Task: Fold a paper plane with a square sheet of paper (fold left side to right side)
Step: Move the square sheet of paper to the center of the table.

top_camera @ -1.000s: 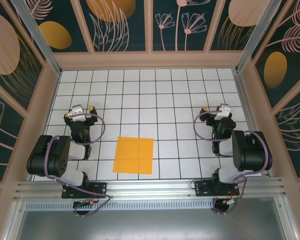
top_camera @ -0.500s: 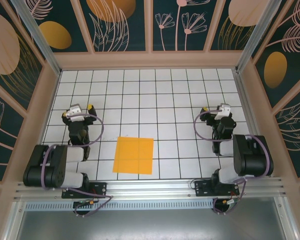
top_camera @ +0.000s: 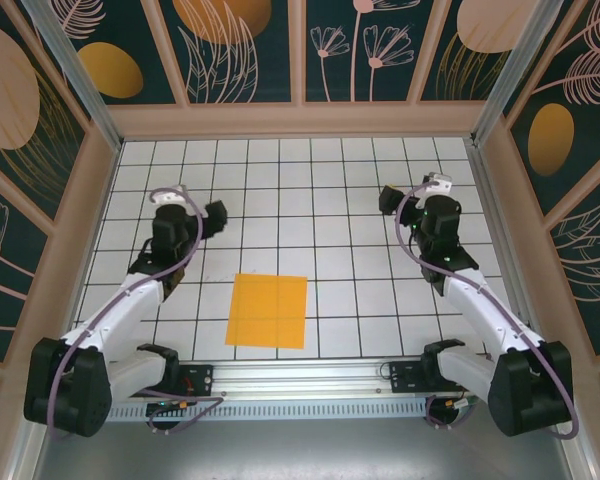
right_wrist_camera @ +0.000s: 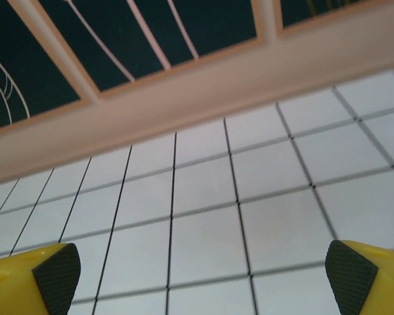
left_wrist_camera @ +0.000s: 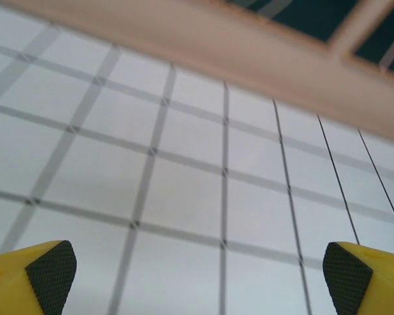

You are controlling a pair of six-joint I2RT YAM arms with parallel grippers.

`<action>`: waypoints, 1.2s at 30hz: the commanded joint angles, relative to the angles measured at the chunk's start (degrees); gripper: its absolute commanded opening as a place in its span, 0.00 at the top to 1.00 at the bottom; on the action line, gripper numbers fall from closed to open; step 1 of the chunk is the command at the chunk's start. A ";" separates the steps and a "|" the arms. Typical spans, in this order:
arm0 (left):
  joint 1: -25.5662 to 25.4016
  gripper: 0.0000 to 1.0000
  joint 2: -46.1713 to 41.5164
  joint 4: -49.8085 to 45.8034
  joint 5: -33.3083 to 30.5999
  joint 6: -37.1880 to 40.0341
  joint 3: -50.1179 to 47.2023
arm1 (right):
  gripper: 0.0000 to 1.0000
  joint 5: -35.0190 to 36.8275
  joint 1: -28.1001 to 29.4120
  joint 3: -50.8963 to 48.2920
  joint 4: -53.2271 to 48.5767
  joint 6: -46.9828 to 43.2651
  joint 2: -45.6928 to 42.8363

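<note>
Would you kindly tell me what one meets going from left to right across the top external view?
The left end effector → the square sheet of paper → the right end effector.

White gridded table (top_camera: 310, 180), floral wall panels (top_camera: 245, 50)

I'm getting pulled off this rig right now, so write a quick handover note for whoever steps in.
Left hand: open, empty, above the table, left of and beyond the sheet.
Right hand: open, empty, above the table, right of and beyond the sheet.
Square sheet of paper: flat near the front edge, between the arms, touched by neither hand.
Done: no fold made yet.
Left: everything, starting with the left-to-right fold.
</note>
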 commanded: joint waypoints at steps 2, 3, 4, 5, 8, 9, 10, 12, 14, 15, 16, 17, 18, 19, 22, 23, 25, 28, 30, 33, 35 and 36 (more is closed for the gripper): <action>-8.82 0.02 1.85 -19.64 3.75 -7.30 3.45 | 0.01 1.91 3.09 2.52 -14.94 6.31 1.59; -11.76 0.02 2.91 -22.32 3.98 -8.70 4.25 | 0.01 2.22 3.55 2.55 -15.62 6.56 1.98; -14.69 0.02 4.30 -24.80 4.35 -9.85 5.35 | 0.01 2.84 3.97 2.68 -16.15 6.69 2.35; -17.35 0.02 5.69 -27.14 4.26 -10.86 6.39 | 0.01 3.63 4.31 2.76 -16.67 6.77 2.64; -25.80 0.03 11.08 -35.20 2.19 -14.88 10.33 | 0.01 5.36 4.72 3.09 -17.90 6.63 3.44; -28.49 0.04 12.56 -37.57 0.78 -17.05 11.13 | 0.01 5.80 4.68 3.25 -18.31 6.61 3.70; -30.55 0.04 13.60 -38.82 -0.56 -19.35 11.62 | 0.01 6.12 4.71 3.32 -18.57 6.60 3.65; -34.32 0.05 15.56 -38.80 -0.32 -23.10 11.72 | 0.01 6.84 4.80 3.09 -18.48 6.62 3.39; -36.60 0.05 17.72 -38.63 -0.85 -25.59 11.84 | 0.01 7.12 4.79 2.91 -18.30 6.69 3.12; -37.26 0.05 18.96 -38.24 -0.79 -26.34 11.84 | 0.01 7.21 4.84 2.83 -18.23 6.69 3.13; -37.55 0.05 20.22 -37.97 -0.86 -26.76 11.77 | 0.01 7.25 4.83 2.81 -18.26 6.65 3.15; -37.78 0.05 21.59 -37.66 -1.07 -27.09 11.84 | 0.01 7.12 4.81 2.75 -18.23 6.56 3.19; -37.91 0.05 22.97 -37.25 -1.13 -27.25 11.93 | 0.01 7.09 4.84 2.73 -18.38 6.47 3.21; -38.07 0.05 24.07 -36.74 -1.02 -27.13 12.09 | 0.01 7.14 4.86 2.73 -18.62 6.43 3.17; -38.20 0.05 26.72 -34.89 -0.54 -26.49 12.43 | 0.01 7.77 4.86 2.55 -19.08 6.25 2.80; -38.22 0.05 27.86 -34.36 -0.26 -26.33 12.53 | 0.01 7.97 4.86 2.32 -19.10 6.26 2.52; -38.26 0.06 29.75 -33.39 0.63 -25.76 12.79 | 0.01 8.00 4.90 2.03 -19.00 6.25 2.10; -38.30 0.06 31.82 -32.07 1.16 -25.04 13.28 | 0.01 7.96 4.89 1.85 -18.93 6.27 1.74; -38.18 0.07 33.63 -31.29 0.59 -24.09 14.59 | 0.01 7.91 4.91 1.72 -18.90 6.25 1.82; -38.26 0.06 38.74 -32.13 -1.56 -22.28 19.03 | 0.01 7.67 4.88 1.67 -18.52 6.34 1.90; -38.23 0.06 42.00 -32.92 -3.91 -21.09 23.16 | 0.01 7.30 4.86 1.72 -18.56 6.36 2.03; -38.22 0.06 43.67 -33.30 -5.12 -20.56 25.22 | 0.01 7.29 4.88 1.75 -18.71 6.36 1.94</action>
